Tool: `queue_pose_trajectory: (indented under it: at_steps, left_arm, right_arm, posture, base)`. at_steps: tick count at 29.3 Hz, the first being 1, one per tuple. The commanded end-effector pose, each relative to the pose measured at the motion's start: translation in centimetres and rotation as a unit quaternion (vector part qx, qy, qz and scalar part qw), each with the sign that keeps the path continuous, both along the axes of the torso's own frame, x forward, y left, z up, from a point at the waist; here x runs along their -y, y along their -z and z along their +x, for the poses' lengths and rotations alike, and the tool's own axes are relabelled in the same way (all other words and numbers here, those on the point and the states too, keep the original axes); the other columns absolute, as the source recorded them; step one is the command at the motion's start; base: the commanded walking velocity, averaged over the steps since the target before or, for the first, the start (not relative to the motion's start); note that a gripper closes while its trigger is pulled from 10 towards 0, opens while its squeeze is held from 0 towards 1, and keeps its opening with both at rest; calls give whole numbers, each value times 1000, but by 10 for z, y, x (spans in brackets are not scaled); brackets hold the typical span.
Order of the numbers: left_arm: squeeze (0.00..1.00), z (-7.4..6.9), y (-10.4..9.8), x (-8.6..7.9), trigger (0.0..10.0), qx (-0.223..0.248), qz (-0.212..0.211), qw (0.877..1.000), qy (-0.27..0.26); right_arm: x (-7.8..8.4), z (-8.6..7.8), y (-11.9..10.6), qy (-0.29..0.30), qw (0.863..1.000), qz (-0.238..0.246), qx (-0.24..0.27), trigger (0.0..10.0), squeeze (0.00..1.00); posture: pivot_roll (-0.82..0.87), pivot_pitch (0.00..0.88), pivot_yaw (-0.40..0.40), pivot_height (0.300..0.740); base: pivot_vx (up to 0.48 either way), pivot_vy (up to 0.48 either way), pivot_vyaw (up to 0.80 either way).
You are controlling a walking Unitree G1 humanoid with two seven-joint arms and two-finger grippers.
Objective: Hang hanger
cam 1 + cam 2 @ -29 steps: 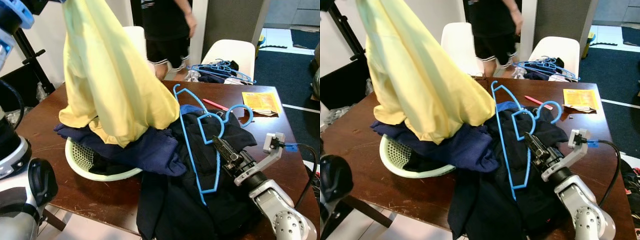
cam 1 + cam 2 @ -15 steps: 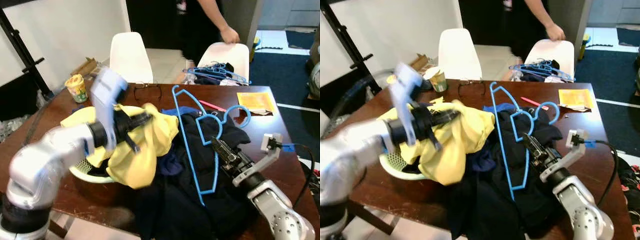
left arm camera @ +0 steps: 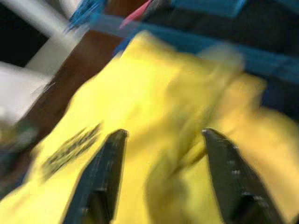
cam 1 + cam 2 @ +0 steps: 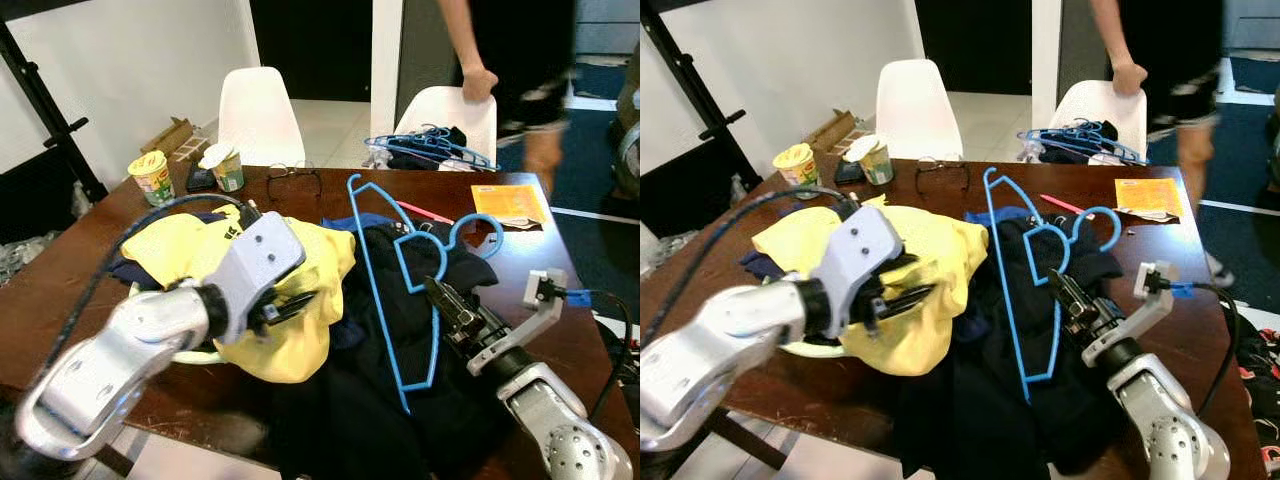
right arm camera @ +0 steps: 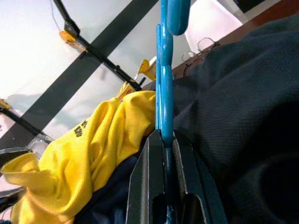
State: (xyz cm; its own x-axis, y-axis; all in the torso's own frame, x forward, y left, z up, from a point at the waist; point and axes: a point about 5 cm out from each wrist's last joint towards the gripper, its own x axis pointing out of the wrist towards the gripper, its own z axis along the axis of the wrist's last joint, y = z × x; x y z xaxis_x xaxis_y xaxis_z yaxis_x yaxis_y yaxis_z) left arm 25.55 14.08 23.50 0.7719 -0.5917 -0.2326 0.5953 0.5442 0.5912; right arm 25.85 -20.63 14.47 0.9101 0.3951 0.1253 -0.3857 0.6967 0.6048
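Right gripper (image 4: pixel 436 290) pinches a blue hanger (image 4: pixel 400 270); left gripper (image 4: pixel 290 305) hovers spread over a yellow shirt (image 4: pixel 300 260).

Nearest, the right gripper's fingers are closed tight on the hanger's shoulder, the hanger lying tilted over a dark garment (image 4: pixel 390 400) on the brown table (image 4: pixel 560 290), its hook toward the far side. The left gripper's fingers (image 3: pixel 105 177) are apart with yellow cloth between them, though grip is unclear in the blur. The shirt heaps over a pale basket (image 4: pixel 815 349). Beyond lie glasses (image 4: pixel 293 180), two cups (image 4: pixel 152 176), an orange packet (image 4: pixel 510 203). Farther, more hangers (image 4: pixel 430 145) sit on a white chair (image 4: pixel 445 110), a person's hand (image 4: pixel 480 84) on its back.
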Motion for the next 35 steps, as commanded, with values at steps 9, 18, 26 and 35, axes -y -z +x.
queue_pose_trajectory:
  at_steps: [9, 18, 26, 35]
  left_arm:
    - [1000, -15, 8, -15, 10000, 17, -37, 988, -149]
    - [0, -19, 29, -2, 10000, -22, -72, 987, -141]
    - [0, -18, 30, -7, 10000, -13, -50, 985, -166]
    - [0, -15, 13, -53, 10000, 92, 22, 942, -322]
  right_arm:
    - [-2, -1, -1, -14, 1000, 3, -5, 10000, 0]
    - [-2, -1, -1, -17, 1000, 3, -7, 10000, 0]
    - [-1, -1, -1, -15, 1000, 3, -7, 10000, 0]
    - [0, 1, -4, -18, 1000, 1, -7, 10000, 0]
  posture:
    - [-3, 66, 85, 740]
    - [-10, 67, 85, 740]
    - [-12, 67, 86, 740]
    - [-3, 58, 77, 740]
  base:
    - [0, 0, 0]
    - [0, 0, 0]
    - [0, 0, 0]
    - [0, 0, 0]
